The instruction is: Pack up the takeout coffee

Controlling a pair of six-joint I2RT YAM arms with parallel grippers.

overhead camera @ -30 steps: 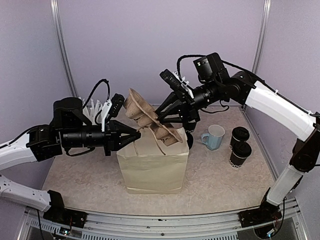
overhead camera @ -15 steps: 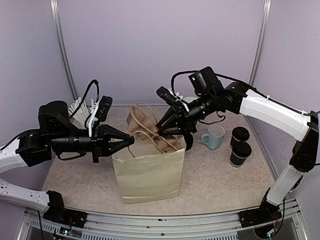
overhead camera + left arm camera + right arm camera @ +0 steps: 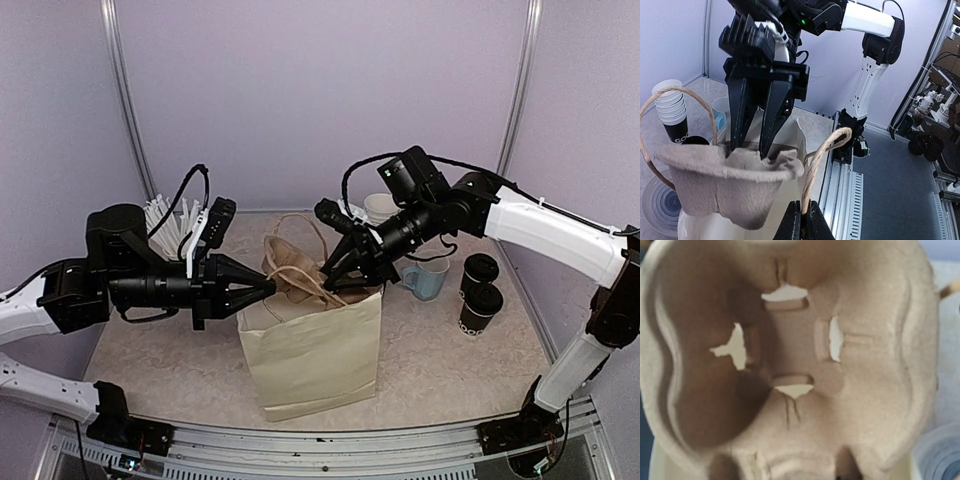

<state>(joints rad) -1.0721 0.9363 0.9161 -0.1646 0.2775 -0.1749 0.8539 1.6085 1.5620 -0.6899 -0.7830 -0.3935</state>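
The paper bag (image 3: 318, 350) is plain tan paper, matt and smooth; its handle (image 3: 816, 159) is twisted paper cord. The cup carrier (image 3: 805, 365) is moulded pulp, rough, fibrous and dull. The left gripper (image 3: 802, 227) and right gripper (image 3: 749, 150) look like matt black plastic. The takeout coffee cups (image 3: 481, 310) are black paper with slightly shiny lids. The mug (image 3: 428, 275) is glossy ceramic. The table (image 3: 450, 360) is speckled, matt.

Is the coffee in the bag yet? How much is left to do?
Not yet. Done: the paper bag stands open. In hand: the left claw pinches a bag handle while the right claw holds the cardboard cup tray at the bag's mouth. Left to do: seat the tray, then the two black lidded coffee cups, standing on the table beside the blue mug, need packing.
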